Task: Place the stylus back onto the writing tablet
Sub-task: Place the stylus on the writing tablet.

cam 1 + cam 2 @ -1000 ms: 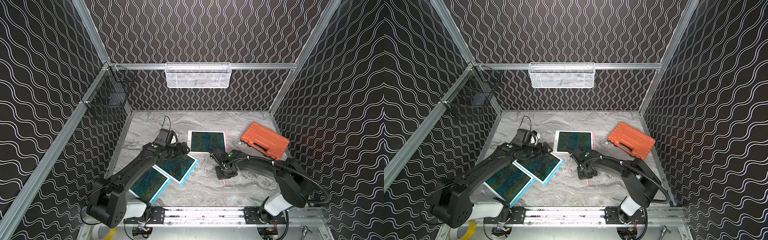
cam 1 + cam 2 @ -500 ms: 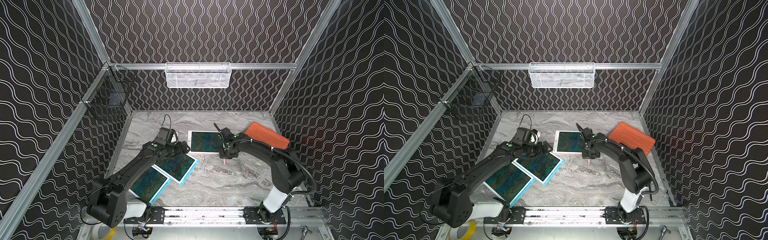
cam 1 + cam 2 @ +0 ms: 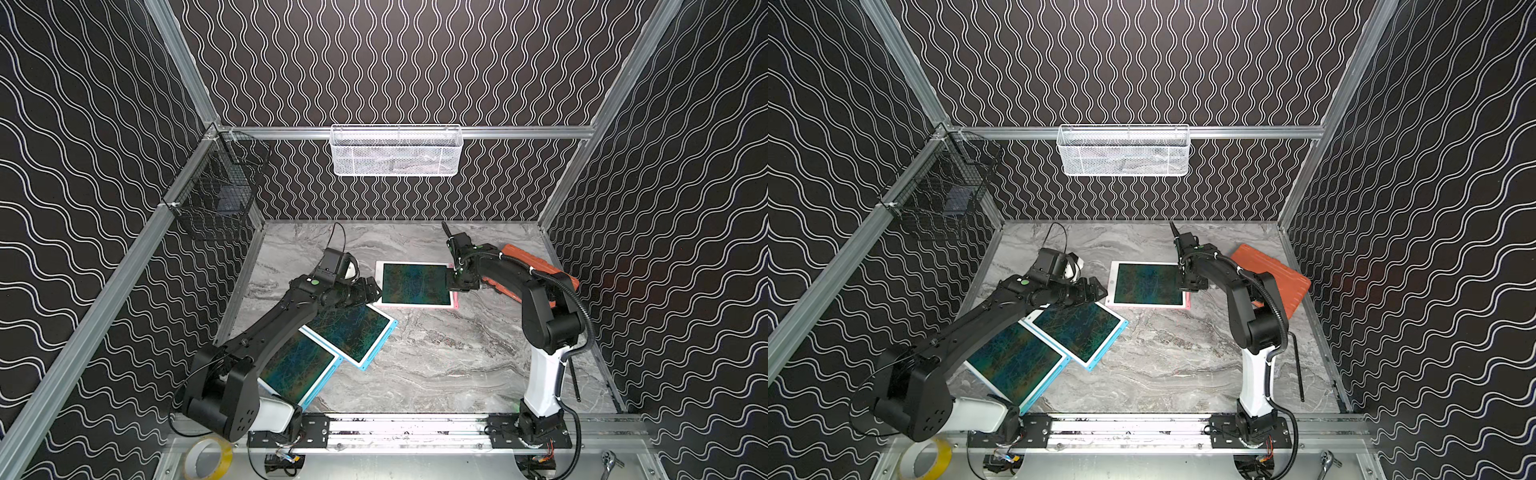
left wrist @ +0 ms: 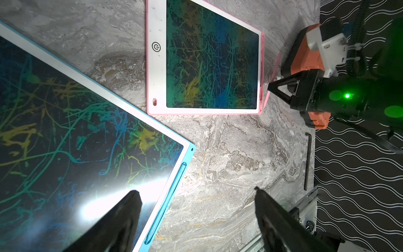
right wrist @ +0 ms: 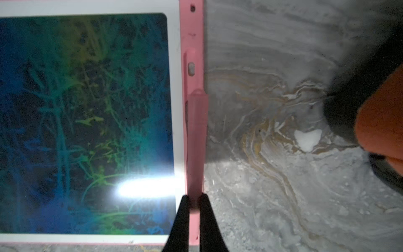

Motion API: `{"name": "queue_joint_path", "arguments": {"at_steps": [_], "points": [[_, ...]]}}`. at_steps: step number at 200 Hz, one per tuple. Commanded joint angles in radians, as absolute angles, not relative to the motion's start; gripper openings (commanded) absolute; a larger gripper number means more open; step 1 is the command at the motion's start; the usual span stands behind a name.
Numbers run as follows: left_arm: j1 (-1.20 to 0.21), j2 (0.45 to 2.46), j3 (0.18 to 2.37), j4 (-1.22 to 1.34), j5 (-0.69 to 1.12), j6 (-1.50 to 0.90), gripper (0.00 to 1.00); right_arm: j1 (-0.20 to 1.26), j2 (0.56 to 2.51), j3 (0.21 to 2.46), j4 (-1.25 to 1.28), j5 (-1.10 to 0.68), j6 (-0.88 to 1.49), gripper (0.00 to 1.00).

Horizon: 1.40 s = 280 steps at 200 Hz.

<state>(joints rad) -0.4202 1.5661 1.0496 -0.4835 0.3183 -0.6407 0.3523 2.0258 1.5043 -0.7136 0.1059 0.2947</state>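
We see the marble table (image 3: 436, 374) walled on three sides, its widest bare stretch in front, between the two arms. The blue tablets (image 3: 353, 332) overlap at the left, one corner just beside the pink writing tablet (image 3: 415, 284), which lies flat toward the back. The orange case (image 3: 1271, 270) sits near the right wall, leaving a narrow strip of marble beside the tablet's right edge, and the right arm reaches into that strip. The left gripper (image 4: 196, 190) hovers near the tablet's left edge, its jaws wide apart and empty. The right gripper (image 5: 193, 197) is clamped on the pink stylus (image 5: 196, 141), which runs out from the fingertips along the tablet's pink side rail, over its slot. We cannot tell whether it touches the rail.
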Motion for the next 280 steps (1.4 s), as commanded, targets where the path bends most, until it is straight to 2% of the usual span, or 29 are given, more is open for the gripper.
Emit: {"name": "queue_joint_path", "arguments": {"at_steps": [1,132,172,224,258,280], "points": [[-0.42,1.589,1.071,-0.474,0.317,-0.607,0.86,0.339,2.047,1.531,-0.723,0.118,0.26,0.0],[-0.42,1.674,1.108,-0.43,0.351,-0.618,0.86,0.331,2.116,1.575,-0.741,0.11,0.231,0.0],[-0.42,1.675,1.106,-0.42,0.357,-0.622,0.86,0.331,2.107,1.582,-0.738,0.108,0.235,0.15],[-0.42,1.664,1.094,-0.411,0.358,-0.628,0.86,0.331,2.072,1.59,-0.739,0.113,0.239,0.25],[-0.42,1.662,1.075,-0.39,0.37,-0.643,0.86,0.331,2.057,1.612,-0.738,0.106,0.248,0.25],[-0.43,1.675,1.09,-0.398,0.366,-0.63,0.86,0.319,2.07,1.617,-0.72,0.078,0.258,0.18]]}}
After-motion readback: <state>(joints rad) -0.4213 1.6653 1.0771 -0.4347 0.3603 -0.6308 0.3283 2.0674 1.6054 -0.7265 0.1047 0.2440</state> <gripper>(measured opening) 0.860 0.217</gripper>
